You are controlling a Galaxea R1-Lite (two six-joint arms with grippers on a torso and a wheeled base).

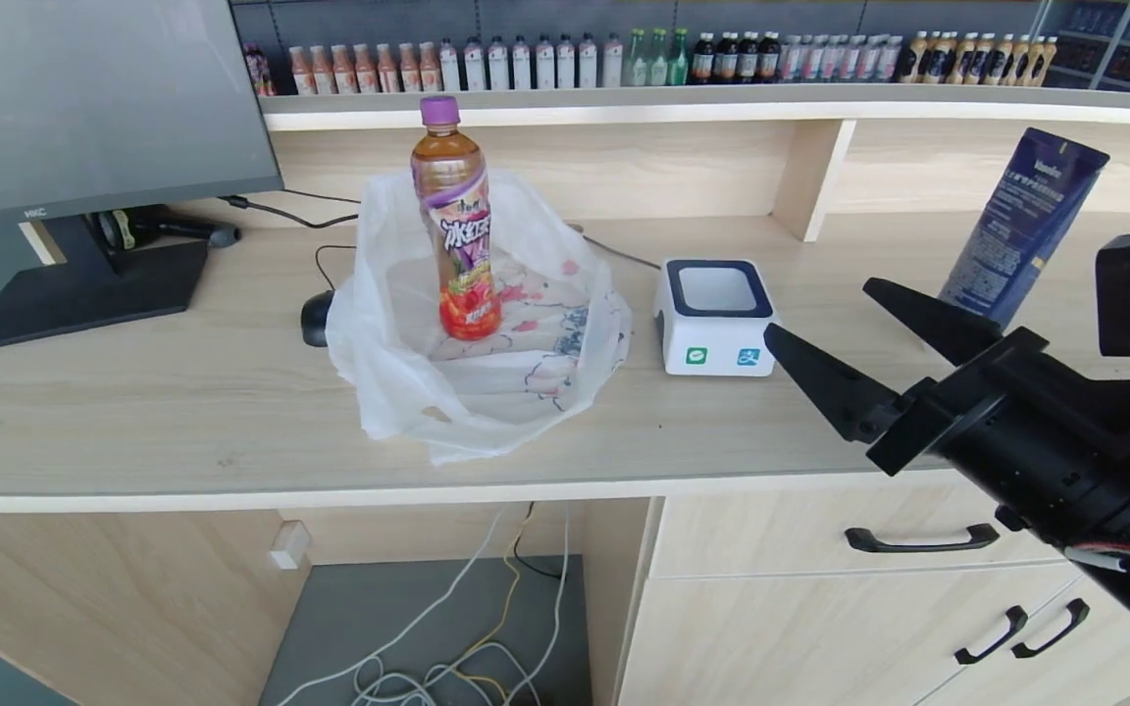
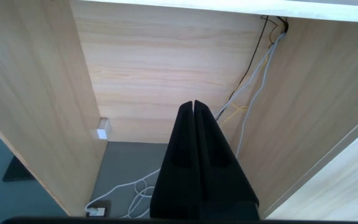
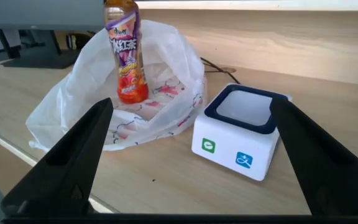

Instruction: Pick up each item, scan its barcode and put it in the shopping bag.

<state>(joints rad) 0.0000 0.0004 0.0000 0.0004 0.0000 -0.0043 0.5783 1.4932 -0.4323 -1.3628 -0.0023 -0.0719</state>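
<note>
A tea bottle (image 1: 453, 221) with a purple cap stands upright inside the white plastic shopping bag (image 1: 398, 378) on the counter; the bottle (image 3: 125, 53) and bag (image 3: 73, 109) also show in the right wrist view. A white barcode scanner (image 1: 714, 316) (image 3: 241, 140) with a dark-rimmed window sits right of the bag. A dark blue tube (image 1: 1022, 226) stands tilted at the far right of the counter. My right gripper (image 1: 825, 314) (image 3: 191, 155) hovers open over the counter's front right, empty, pointing toward the scanner and bag. My left gripper (image 2: 194, 109) is shut and empty, pointing toward the recess under the counter from in front.
A monitor (image 1: 84, 98) on its stand occupies the back left, with a black mouse (image 1: 316, 319) beside the bag and cables behind. A raised shelf (image 1: 722, 108) with a divider runs along the back. Drawers (image 1: 918, 539) sit below the counter; cables (image 2: 253, 81) hang in the recess.
</note>
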